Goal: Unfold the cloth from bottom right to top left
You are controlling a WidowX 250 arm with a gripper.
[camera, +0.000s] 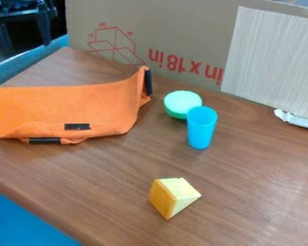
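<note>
Orange cloth (73,105) is lying partly folded on the table (86,178); hand (27,47) is hanging beyond the cloth, spreading wide; blue cup (201,127) is standing near the cloth

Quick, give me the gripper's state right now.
Gripper: open, fingers apart, holding nothing, at the upper left, clear of the orange cloth.

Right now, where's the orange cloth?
In the camera view, the cloth lies on the table at the left edge, left of the blue cup and in front of the cardboard.
</note>
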